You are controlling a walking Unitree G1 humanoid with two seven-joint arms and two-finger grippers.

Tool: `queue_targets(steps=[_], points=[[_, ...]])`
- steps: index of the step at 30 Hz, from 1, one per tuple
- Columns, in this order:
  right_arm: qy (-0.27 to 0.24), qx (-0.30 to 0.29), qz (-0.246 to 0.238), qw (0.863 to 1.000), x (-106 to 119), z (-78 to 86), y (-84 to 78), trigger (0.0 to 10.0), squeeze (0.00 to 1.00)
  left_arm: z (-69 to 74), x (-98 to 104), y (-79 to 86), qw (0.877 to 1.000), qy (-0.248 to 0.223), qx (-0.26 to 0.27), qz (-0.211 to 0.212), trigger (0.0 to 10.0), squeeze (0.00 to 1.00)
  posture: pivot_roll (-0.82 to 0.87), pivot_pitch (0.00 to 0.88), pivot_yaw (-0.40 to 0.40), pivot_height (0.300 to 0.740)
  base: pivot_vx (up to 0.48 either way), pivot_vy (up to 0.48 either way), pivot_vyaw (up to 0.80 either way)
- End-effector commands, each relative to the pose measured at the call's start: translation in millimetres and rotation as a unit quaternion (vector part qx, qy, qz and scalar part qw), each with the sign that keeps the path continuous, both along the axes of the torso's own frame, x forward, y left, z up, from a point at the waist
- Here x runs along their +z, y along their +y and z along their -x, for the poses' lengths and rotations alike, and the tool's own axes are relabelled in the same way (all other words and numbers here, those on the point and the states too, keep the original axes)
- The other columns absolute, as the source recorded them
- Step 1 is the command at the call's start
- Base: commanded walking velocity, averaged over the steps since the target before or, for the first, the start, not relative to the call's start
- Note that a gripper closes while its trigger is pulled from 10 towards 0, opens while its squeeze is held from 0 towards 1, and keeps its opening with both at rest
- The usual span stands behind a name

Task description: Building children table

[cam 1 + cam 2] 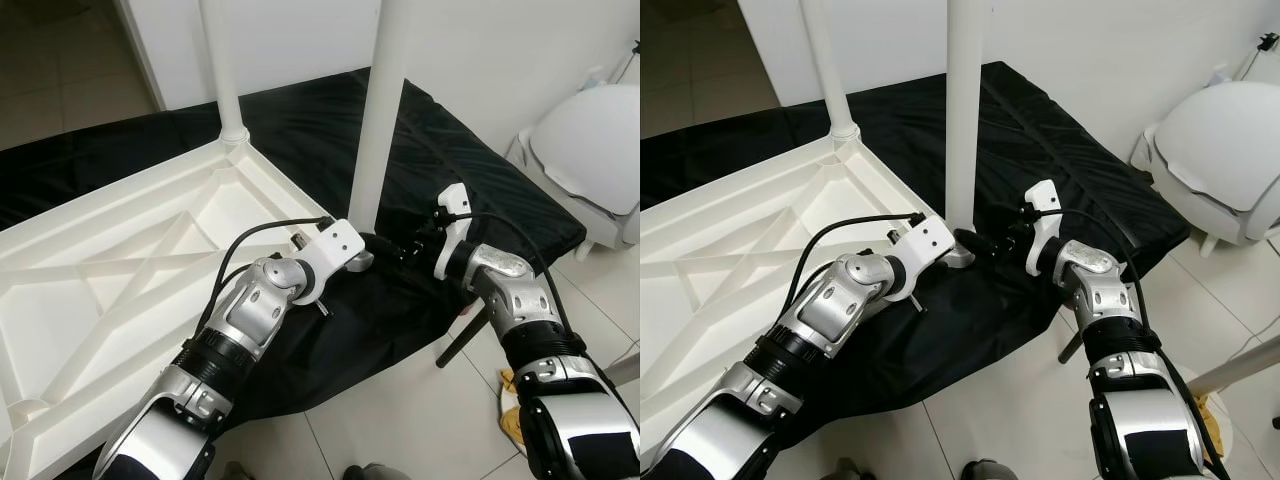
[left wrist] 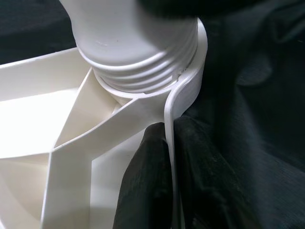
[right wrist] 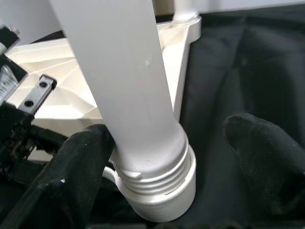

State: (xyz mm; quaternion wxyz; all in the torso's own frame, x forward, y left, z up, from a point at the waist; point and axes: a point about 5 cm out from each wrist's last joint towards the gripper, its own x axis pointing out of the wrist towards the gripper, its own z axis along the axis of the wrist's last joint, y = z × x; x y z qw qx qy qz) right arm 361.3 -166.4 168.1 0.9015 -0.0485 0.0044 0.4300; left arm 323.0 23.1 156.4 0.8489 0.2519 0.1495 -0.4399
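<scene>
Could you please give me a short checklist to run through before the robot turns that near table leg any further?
1. Left gripper braces the tabletop: ok; its fingers pinch the rim wall beside the socket.
2. Right gripper placed to turn the near leg: not ok; its fingers straddle the leg's base, one touching, the other apart.
3. Leg seated in the socket: not ok; several threads show above the collar.
4. Leg upright: ok, it looks straight in the head views.
5. Far leg in place: ok, standing in its corner.
6. Tabletop rests flat on the black cloth: cannot tell.
</scene>
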Motion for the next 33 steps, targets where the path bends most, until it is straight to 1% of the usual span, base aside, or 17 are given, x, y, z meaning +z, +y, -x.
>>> queue_targets(steps=[1,2,7,13,19,20,21,22,23,24,28,30,32,33], points=[[0.009,0.009,0.018,1.000,-3,-1.3,1.1,10.0,0.00,6.6,12,-9.9,0.999,-0.016,-0.038,0.011,10.0,0.00,-0.06,0.048,-0.006,0.740,0.000,0.000,0.00],[0.017,0.029,0.022,0.999,-4,-0.3,2.5,10.0,0.00,7.8,13,-11.7,0.999,-0.014,-0.040,0.012,10.0,0.00,-0.06,0.050,-0.006,0.740,0.000,0.000,0.00],[0.018,0.049,0.024,0.998,-4,-0.8,4.7,10.0,0.00,11.1,14,-16.2,0.999,-0.010,-0.047,0.013,10.0,0.00,-0.06,0.050,-0.004,0.740,0.000,0.000,0.00],[-0.007,0.027,0.033,0.999,-2,-7.3,10.8,10.0,0.00,15.2,15,-22.2,0.998,-0.004,-0.062,0.012,10.0,0.00,-0.07,0.057,0.007,0.740,0.000,0.000,0.00],[-0.010,0.010,0.029,0.999,-2,-12.5,18.4,10.0,0.00,16.4,15,-25.8,0.998,-0.003,-0.068,0.007,10.0,0.00,-0.07,0.057,0.011,0.740,0.000,0.000,0.00],[-0.008,0.002,0.034,0.999,-3,-13.3,18.8,4.7,0.00,16.4,16,-26.5,0.998,-0.002,-0.068,0.008,10.0,0.00,-0.06,0.058,0.010,0.740,0.000,0.000,0.00],[-0.008,0.002,0.034,0.999,-3,-13.3,18.8,4.7,0.00,16.4,16,-26.5,0.998,-0.002,-0.068,0.008,10.0,0.00,-0.06,0.058,0.010,0.740,0.000,0.000,0.00],[-0.002,-0.004,0.036,0.999,-5,-13.5,18.6,3.1,0.00,16.3,16,-27.0,0.998,-0.003,-0.067,0.007,10.0,0.00,-0.06,0.059,0.009,0.740,0.000,0.000,0.00],[-0.002,-0.004,0.036,0.999,-5,-13.5,18.6,3.1,0.00,16.3,16,-27.0,0.998,-0.003,-0.067,0.007,10.0,0.00,-0.06,0.059,0.009,0.740,0.000,0.000,0.00],[0.004,-0.004,0.038,0.999,-8,-12.9,17.7,0.0,0.00,16.5,17,-27.3,0.998,-0.002,-0.066,0.009,10.0,0.00,-0.06,0.061,0.008,0.740,0.000,0.000,0.00],[0.034,-0.001,0.048,0.998,-21,-8.2,12.2,0.0,0.00,16.7,18,-27.5,0.998,-0.002,-0.065,0.010,10.0,0.00,-0.06,0.067,0.006,0.740,0.000,0.000,0.00],[0.034,-0.001,0.048,0.998,-21,-8.2,12.2,0.0,0.00,16.7,18,-27.5,0.998,-0.002,-0.065,0.010,10.0,0.00,-0.06,0.067,0.006,0.740,0.000,0.000,0.00],[0.038,-0.008,0.049,0.998,-23,-7.7,10.5,0.0,0.00,16.5,19,-27.5,0.998,-0.002,-0.064,0.010,10.0,0.00,-0.06,0.069,0.004,0.740,0.000,0.000,0.00],[0.044,-0.027,0.050,0.997,-25,-7.9,7.6,0.0,0.00,16.4,19,-27.5,0.998,-0.003,-0.064,0.010,10.0,0.00,-0.06,0.074,0.000,0.740,0.000,0.000,0.00]])
